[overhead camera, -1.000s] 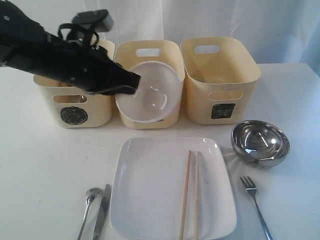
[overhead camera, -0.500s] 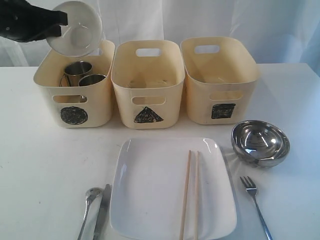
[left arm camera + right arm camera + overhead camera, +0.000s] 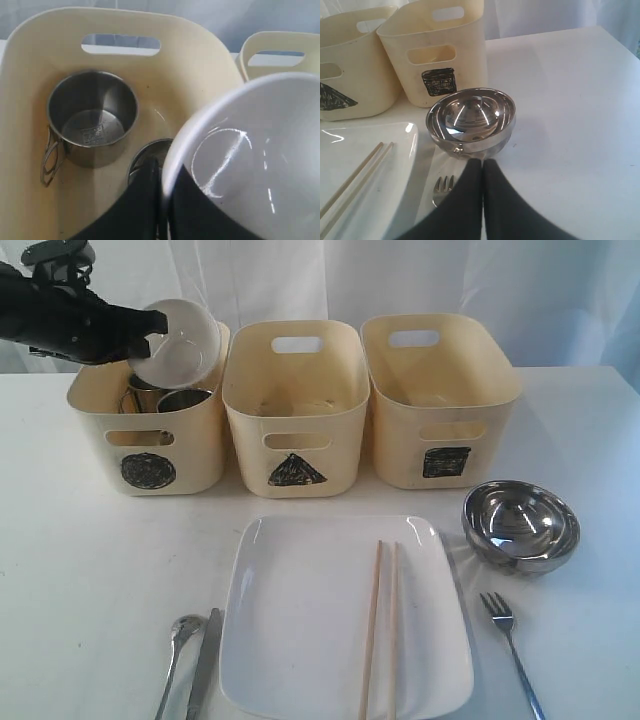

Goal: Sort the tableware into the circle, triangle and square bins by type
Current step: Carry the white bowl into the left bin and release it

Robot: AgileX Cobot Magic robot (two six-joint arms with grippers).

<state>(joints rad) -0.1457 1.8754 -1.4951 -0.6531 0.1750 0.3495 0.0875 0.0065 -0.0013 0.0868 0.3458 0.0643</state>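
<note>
left arm point(image 3: 55, 322): black, bulky | right hand point(image 3: 483, 167): black, tapered

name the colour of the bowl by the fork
Shiny silver steel bowl, best in the right wrist view.

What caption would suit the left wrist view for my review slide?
Left gripper holds the small white bowl by its rim over the circle bin, which contains two steel mugs.

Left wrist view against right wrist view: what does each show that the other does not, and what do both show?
Only left wrist: two steel mugs in the circle bin, and the small white bowl gripped at its rim by the left fingers. Only right wrist: steel bowl, fork, chopsticks on the white plate, square bin, shut right fingers. Both: the triangle bin.
</note>
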